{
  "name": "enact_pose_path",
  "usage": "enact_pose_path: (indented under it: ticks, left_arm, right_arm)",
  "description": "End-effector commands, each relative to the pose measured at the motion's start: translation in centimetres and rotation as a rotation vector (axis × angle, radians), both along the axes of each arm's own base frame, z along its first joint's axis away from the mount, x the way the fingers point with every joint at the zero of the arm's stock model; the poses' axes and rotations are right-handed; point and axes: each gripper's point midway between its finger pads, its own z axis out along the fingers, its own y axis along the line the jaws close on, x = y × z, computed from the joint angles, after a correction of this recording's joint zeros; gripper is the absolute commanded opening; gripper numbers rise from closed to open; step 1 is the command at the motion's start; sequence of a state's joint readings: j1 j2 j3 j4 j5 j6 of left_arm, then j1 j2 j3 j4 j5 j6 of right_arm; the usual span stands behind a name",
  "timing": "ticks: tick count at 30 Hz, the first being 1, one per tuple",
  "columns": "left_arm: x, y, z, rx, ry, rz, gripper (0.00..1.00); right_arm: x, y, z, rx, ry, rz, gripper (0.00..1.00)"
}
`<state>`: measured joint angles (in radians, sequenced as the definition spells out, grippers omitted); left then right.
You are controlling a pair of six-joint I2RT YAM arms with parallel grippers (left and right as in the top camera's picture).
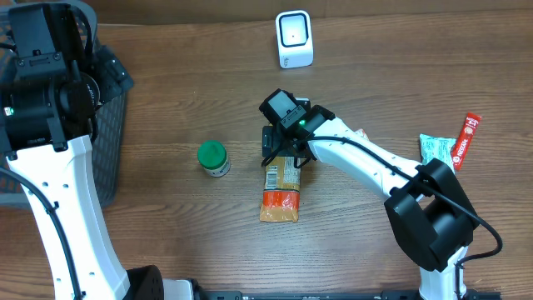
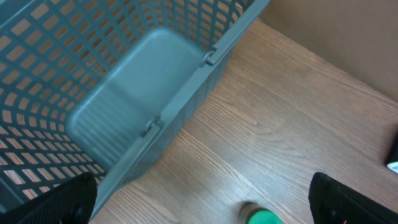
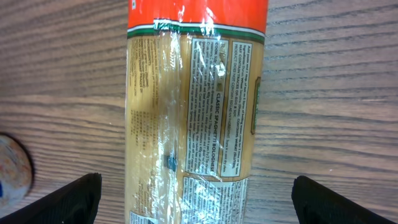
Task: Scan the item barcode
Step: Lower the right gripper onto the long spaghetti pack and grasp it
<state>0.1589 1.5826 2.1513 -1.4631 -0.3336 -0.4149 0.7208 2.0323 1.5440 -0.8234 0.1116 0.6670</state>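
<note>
From overhead, the spaghetti packet (image 1: 281, 196) lies flat on the counter (image 1: 166, 225), with its upper end under the right gripper (image 1: 283, 157). The scanner (image 1: 295, 39) stands well apart.

In the left wrist view, the left gripper (image 2: 205, 202) is spread wide and empty, near the basket (image 2: 124, 93).

In the right wrist view, the fingers stand wide apart on either side of the packet.

Brown wood-grain table (image 1: 191, 75) under even light

Both arms: white links, black joints.
On right arm (image 1: 354, 158): black cable (image 1: 379, 155), green LED (image 1: 293, 122) at wrist; left arm (image 1: 62, 208), by basket (image 1: 112, 158): same.
</note>
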Motion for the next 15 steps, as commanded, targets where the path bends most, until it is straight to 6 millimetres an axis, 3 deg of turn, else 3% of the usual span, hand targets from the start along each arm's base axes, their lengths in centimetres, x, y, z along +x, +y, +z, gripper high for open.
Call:
enact_pose_path:
  ticks: [1, 6, 15]
  left_arm:
    - [0.1, 0.4, 0.2, 0.015, 0.001, 0.006, 1.00]
    - [0.1, 0.4, 0.2, 0.015, 0.001, 0.006, 1.00]
    - [0.1, 0.4, 0.2, 0.015, 0.001, 0.006, 1.00]
  right_arm:
    - [0.0, 0.0, -1.2, 0.007, 0.014, -0.075, 1.00]
    - [-0.4, 0.6, -3.3, 0.006, 0.036, -0.074, 1.00]
    - [-1.0, 0.9, -3.7, -0.069, -0.021, -0.052, 1.00]
